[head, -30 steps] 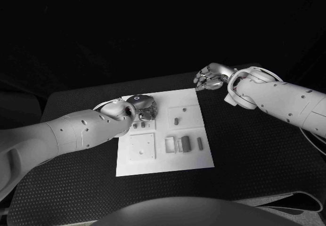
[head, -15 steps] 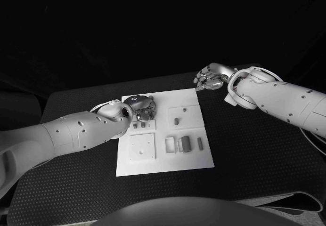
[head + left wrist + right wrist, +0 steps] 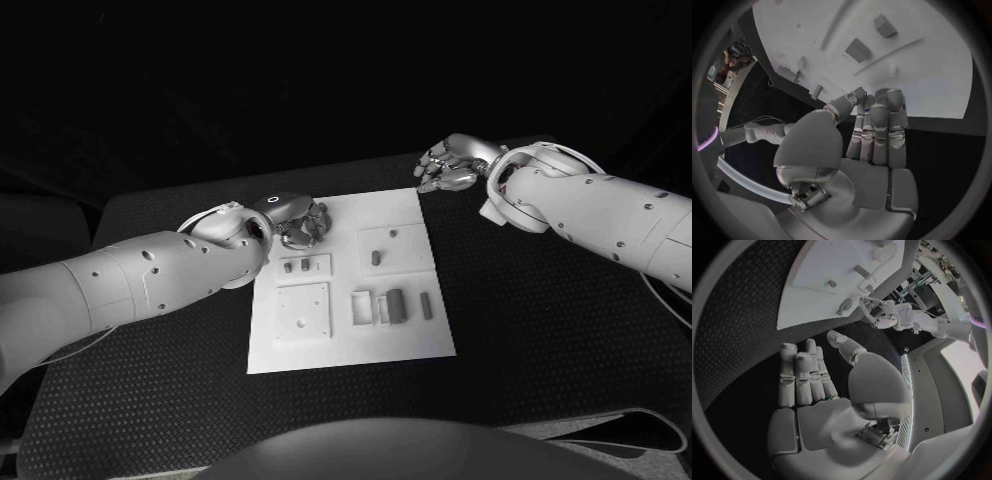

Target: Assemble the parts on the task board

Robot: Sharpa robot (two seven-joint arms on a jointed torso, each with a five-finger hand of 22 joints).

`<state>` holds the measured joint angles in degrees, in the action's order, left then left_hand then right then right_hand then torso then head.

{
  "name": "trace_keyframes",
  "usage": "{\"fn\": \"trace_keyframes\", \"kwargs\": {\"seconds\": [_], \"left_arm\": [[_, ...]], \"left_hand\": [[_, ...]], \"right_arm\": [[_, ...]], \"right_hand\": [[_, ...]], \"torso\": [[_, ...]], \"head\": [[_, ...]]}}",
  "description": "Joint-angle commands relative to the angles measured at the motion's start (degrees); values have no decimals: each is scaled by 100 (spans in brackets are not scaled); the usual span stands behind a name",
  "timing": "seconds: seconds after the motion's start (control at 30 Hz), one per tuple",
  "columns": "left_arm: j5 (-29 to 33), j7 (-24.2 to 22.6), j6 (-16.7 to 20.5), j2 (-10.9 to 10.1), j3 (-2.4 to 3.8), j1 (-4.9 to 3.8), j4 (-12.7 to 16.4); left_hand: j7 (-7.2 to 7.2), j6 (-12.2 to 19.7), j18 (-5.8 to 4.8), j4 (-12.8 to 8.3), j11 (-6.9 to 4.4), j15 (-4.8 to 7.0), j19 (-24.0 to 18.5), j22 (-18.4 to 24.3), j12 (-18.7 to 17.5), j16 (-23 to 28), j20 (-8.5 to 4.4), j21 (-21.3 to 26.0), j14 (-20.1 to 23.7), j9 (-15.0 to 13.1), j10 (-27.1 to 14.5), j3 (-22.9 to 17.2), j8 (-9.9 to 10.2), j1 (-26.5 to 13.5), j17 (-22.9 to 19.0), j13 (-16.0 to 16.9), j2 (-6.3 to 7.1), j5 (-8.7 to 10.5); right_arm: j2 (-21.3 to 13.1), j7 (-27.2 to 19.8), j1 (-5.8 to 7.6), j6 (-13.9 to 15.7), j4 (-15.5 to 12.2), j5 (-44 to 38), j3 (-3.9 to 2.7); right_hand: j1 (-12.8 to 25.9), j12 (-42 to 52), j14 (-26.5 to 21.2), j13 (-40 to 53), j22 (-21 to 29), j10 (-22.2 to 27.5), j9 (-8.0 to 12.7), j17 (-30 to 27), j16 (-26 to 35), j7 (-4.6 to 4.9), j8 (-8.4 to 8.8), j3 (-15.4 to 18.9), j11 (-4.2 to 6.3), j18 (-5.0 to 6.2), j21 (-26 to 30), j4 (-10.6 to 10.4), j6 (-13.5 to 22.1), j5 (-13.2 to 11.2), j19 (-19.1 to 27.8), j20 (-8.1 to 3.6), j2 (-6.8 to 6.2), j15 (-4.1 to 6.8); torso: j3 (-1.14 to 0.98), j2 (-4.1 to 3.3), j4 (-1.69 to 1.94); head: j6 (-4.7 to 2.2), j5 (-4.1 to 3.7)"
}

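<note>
Left wrist view shows the left hand (image 3: 870, 127) pinching a small part (image 3: 869, 101); right hand (image 3: 814, 372) spread.

The left hand (image 3: 296, 222) and its arm hang over the upper left corner of the white board (image 3: 418, 340), blocking approach there. The right hand (image 3: 450, 168) sits off the board's upper right corner, over the black table (image 3: 548, 340). Small upright parts (image 3: 389, 305) stand mid-board; the board's lower strip lies open.
</note>
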<state>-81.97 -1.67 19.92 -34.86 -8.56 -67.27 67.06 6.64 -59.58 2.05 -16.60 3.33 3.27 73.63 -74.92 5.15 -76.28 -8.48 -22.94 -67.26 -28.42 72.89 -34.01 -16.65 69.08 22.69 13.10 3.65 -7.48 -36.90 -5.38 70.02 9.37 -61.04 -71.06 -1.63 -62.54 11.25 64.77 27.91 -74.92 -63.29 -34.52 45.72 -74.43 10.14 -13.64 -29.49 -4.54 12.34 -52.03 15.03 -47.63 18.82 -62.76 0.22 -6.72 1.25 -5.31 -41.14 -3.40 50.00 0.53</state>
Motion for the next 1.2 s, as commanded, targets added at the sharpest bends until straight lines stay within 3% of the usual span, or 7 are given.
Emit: {"fn": "trace_keyframes", "kwargs": {"seconds": [0.03, 0.33, 0.77, 1.03, 1.2], "left_arm": [[159, -27, -76, -96, 15, -51, 129], [98, 112, -298, -337, 38, -151, 198], [-93, 269, -551, -448, -7, -152, 50], [-138, 248, -591, -348, -166, -148, -70], [-138, 240, -598, -332, -194, -145, -75]], "left_hand": [[2, -27, 381, -5, -11, -2, 33, -116, -1, 1, -17, -21, -42, -2, 48, -33, -35, -61, 0, 9, -13, -28], [0, -33, 376, -5, -14, 1, 34, -113, -6, 3, -20, -18, -51, -6, 56, -27, -39, -87, 1, 13, -8, -23], [-2, -32, 370, -2, -14, 1, 32, -110, -18, 10, -25, -13, -55, -9, 59, -12, -42, -127, 1, 17, -8, 9], [-2, -32, 368, 0, -14, 0, 31, -109, -21, 12, -25, -12, -56, -10, 59, -11, -42, -136, 2, 18, -12, 14], [-2, -32, 368, 0, -14, 0, 31, -109, -21, 12, -25, -11, -56, -10, 59, -11, -42, -137, 2, 18, -12, 14]], "right_arm": [[-5, -42, -2, -60, -12, -2, -2], [-19, -42, -1, -66, -11, -2, -2], [-39, -36, -1, -60, -27, -2, -2], [-29, -41, -1, -58, -19, -2, -2], [-31, -40, -1, -58, -14, -2, -2]], "right_hand": [[45, -23, -31, 9, -103, -99, -5, -6, -36, 73, -20, 3, -55, 266, 11, -28, 32, 35, 6, -35, 16, 3], [46, -24, -32, 10, -103, -99, -5, -6, -36, 73, -20, 4, -55, 266, 11, -28, 32, 35, 6, -34, 14, 3], [46, -24, -32, 11, -104, -99, -5, -7, -36, 73, -20, 4, -55, 266, 11, -28, 32, 35, 7, -34, 12, 3], [46, -24, -32, 11, -104, -99, -5, -7, -36, 73, -21, 4, -55, 266, 11, -28, 32, 35, 7, -34, 12, 3], [46, -24, -32, 12, -103, -99, -5, -7, -36, 73, -21, 4, -54, 266, 11, -28, 32, 35, 7, -35, 13, 3]], "torso": [[0, -2, 2], [0, -5, -7], [4, -4, 0], [0, -9, -15], [-1, -11, -18]], "head": [[0, 15], [0, 25], [0, 35], [0, 48], [0, 36]]}}
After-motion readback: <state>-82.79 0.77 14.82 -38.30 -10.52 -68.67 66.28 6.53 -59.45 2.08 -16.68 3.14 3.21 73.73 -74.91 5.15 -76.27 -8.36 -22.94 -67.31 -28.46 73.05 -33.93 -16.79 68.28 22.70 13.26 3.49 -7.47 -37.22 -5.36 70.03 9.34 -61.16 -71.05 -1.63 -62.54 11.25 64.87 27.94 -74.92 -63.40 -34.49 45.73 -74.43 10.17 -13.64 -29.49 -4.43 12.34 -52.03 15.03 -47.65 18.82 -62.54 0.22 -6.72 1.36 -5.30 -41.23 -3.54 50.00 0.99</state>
